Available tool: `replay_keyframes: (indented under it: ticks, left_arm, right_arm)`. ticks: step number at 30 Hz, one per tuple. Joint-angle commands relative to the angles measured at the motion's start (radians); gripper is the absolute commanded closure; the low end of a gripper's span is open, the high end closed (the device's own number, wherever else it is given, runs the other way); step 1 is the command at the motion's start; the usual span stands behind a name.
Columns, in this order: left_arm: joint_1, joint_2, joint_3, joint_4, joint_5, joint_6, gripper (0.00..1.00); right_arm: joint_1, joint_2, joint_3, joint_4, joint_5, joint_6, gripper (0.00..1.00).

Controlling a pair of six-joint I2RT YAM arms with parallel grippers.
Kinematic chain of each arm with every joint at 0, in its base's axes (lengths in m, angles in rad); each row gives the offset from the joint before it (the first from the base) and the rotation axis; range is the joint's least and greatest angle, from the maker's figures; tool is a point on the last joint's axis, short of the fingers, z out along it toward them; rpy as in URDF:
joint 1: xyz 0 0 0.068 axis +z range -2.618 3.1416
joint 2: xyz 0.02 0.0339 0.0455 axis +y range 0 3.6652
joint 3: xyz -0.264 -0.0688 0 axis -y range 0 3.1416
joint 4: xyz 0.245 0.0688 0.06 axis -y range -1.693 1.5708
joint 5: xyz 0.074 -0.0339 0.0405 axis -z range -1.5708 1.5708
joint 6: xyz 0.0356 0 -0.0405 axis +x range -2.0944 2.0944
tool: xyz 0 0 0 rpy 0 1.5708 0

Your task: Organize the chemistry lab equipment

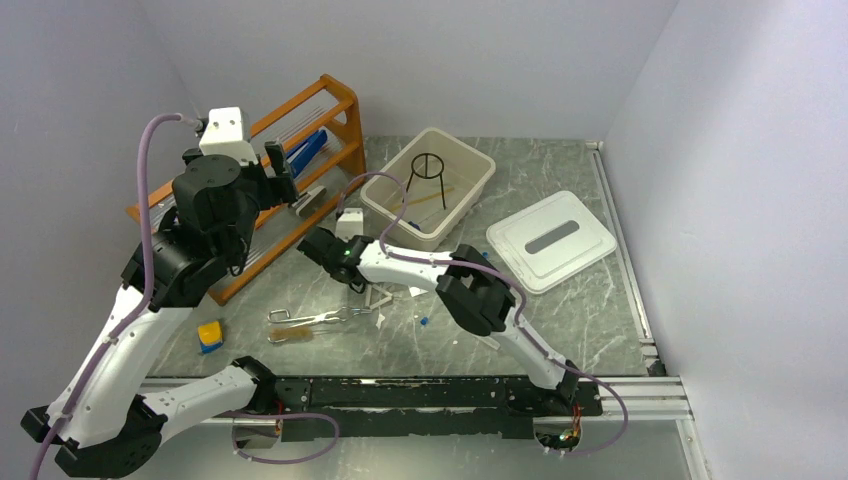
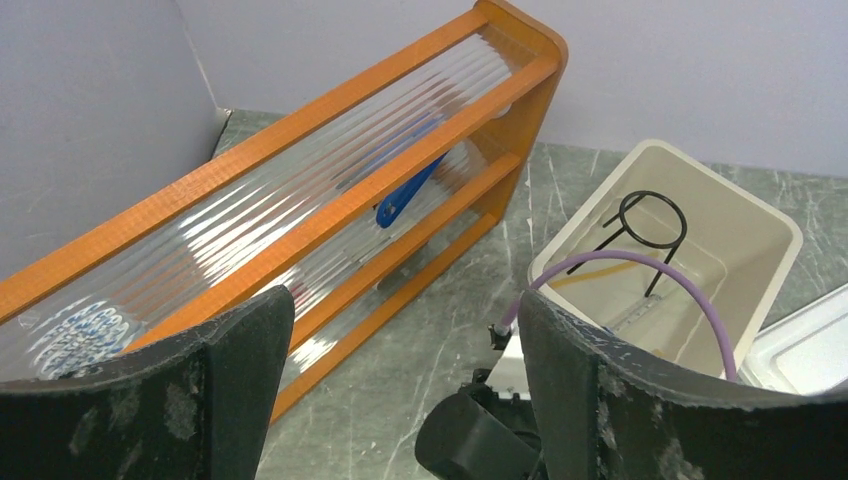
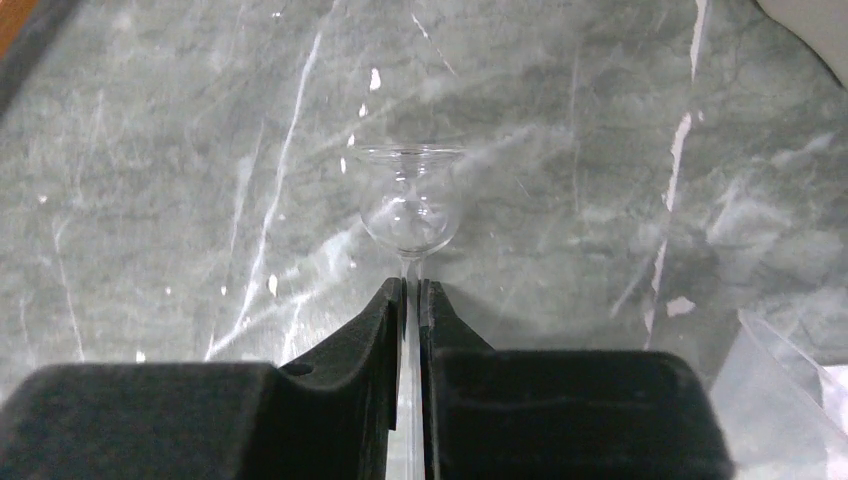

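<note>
Glass thistle tube (image 3: 410, 212) stem clamped in right tool (image 3: 412, 292); left tool (image 2: 400, 312) open beside orange rack (image 2: 340, 205).

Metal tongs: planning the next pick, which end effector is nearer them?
Right. The right end effector, holding a glass funnel, sits just beyond the metal tongs; the left end effector hangs raised by the orange rack.

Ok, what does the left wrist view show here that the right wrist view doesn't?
Only the left wrist: the left tool open and empty, facing the orange rack of clear rods, and the beige tub holding the black wire ring tripod. Only the right wrist: the right tool shut on the thin stem of a small glass funnel. Both: the grey marbled tabletop.
</note>
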Motion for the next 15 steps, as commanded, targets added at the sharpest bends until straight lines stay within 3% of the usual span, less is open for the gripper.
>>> replay_keyframes:
  ticks: [1,15]
  left_arm:
    - [-0.002,-0.002,0.04,0.002,0.028,0.013,0.15]
    - [-0.001,-0.014,0.032,0.019,0.047,0.006,0.15]
  right_arm:
    - [0.007,-0.174,-0.095,0.15,-0.02,-0.069,0.96]
    - [-0.089,-0.525,-0.256,0.232,0.122,-0.116,0.96]
